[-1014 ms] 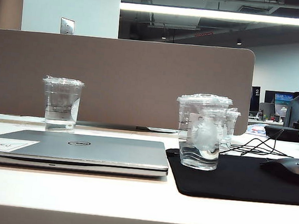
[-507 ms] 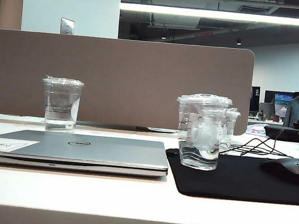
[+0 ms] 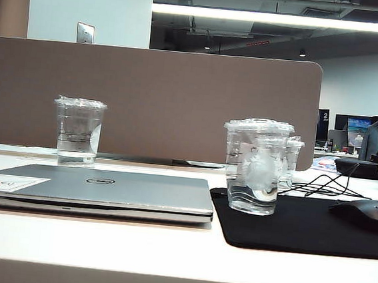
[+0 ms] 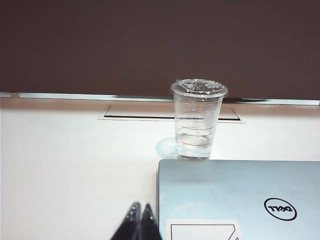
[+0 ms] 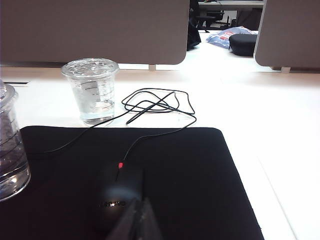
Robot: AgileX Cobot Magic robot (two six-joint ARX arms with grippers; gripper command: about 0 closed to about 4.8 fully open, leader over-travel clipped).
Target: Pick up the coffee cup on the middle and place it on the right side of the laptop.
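I'm seeing the coffee cup (image 3: 254,181) sitting on the mat's (image 3: 301,226) left edge right of the laptop (image 3: 104,188), placing apparently done (both arms parked), left gripper (image 4: 140,207) and right gripper (image 5: 142,202) pressed together, empty.

My white desk (image 3: 98,246) carries the slim silver Dell laptop (image 3: 97,187); right of it, a black rectangular mouse mat (image 3: 301,226); behind it, a clear ringed plastic cup (image 3: 77,131).

Free room: bare desk (image 3: 98,246) across lower frame, in front of laptop (image 3: 97,189) & black mat (image 3: 301,226). Mid-right is tight: coffee cup (image 3: 253,181) w/ one more cup (image 3: 287,161) close behind, mouse (image 3: 364,213) & cables (image 3: 322,184) at right. Partition (image 3: 146,100) closes the back. Lone cup (image 3: 77,131) behind laptop, left.
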